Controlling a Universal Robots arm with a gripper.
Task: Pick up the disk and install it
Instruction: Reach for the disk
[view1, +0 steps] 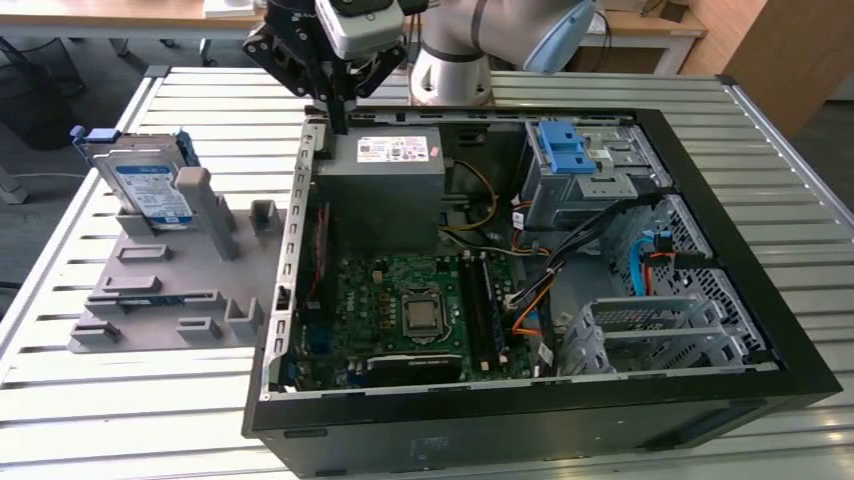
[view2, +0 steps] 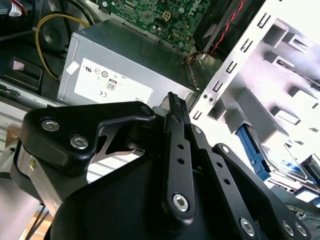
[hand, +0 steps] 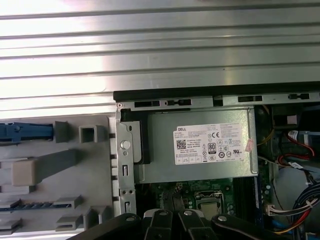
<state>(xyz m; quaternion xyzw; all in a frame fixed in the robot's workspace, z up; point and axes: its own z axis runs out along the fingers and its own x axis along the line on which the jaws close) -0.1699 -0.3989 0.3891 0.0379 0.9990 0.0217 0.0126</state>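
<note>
The disk (view1: 144, 185) stands upright in a slot at the far end of the grey fixture (view1: 160, 290), at the exterior view's left; it is silver with a white-and-blue label and a blue carrier frame. In the second wrist view the disk (view2: 287, 165) lies past the case wall. In the first wrist view the blue frame of the disk (hand: 25, 131) shows edge-on. My gripper (view1: 336, 122) hangs over the case's far left corner, above the power supply, well apart from the disk. The fingers (view2: 173, 102) are shut with nothing between them.
An open black computer case (view1: 747, 300) lies on the slatted metal table (view1: 120, 400). Inside are the grey power supply (view1: 387, 190), the green motherboard (view1: 400, 310), a drive cage with blue latches (view1: 567, 150) and loose cables (view1: 654, 260). The arm's base (view1: 454, 70) stands behind the case.
</note>
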